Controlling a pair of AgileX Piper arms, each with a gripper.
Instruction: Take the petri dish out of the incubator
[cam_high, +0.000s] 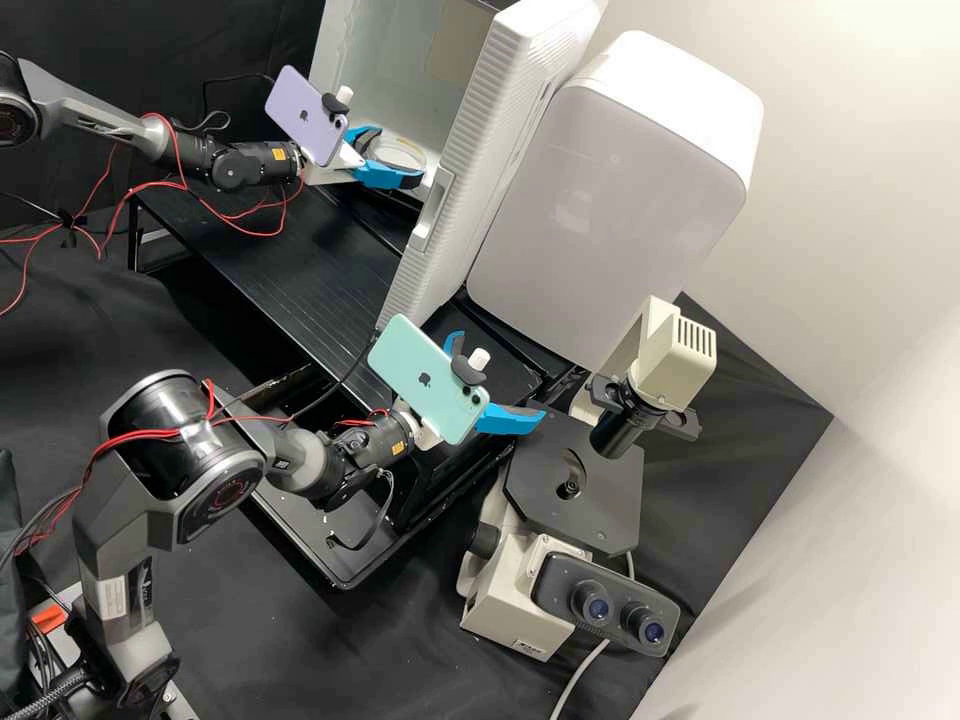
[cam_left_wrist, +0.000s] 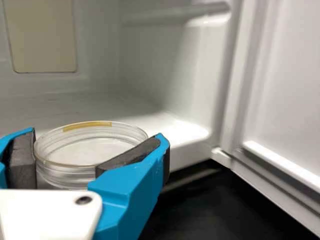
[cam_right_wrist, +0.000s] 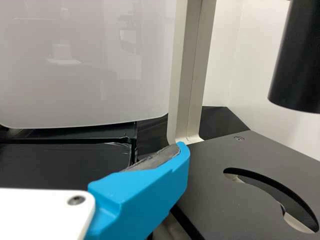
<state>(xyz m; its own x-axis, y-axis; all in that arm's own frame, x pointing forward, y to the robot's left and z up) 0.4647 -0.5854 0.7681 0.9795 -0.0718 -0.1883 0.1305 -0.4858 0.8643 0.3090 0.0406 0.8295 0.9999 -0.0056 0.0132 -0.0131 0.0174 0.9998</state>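
Note:
A clear round petri dish (cam_left_wrist: 85, 150) with a thin yellow strip on its rim sits at the front of the white incubator's floor (cam_left_wrist: 175, 131). My left gripper (cam_left_wrist: 92, 142) is shut on the petri dish, with a dark pad against each side of it. In the high view this gripper (cam_high: 392, 157) is at the incubator's opening, beside the open ribbed door (cam_high: 480, 150). My right gripper (cam_high: 497, 385) stands open near the front of the bench, holding nothing. One of its blue fingers (cam_right_wrist: 150, 185) hangs over the edge of the microscope's black stage (cam_right_wrist: 235, 180).
A large white box (cam_high: 620, 200) stands right of the incubator door. The microscope (cam_high: 570, 500), with a beige head and a dark condenser (cam_right_wrist: 300, 60), stands at the front right. A raised black shelf (cam_high: 300, 270) runs between the arms. Red cables trail at the left.

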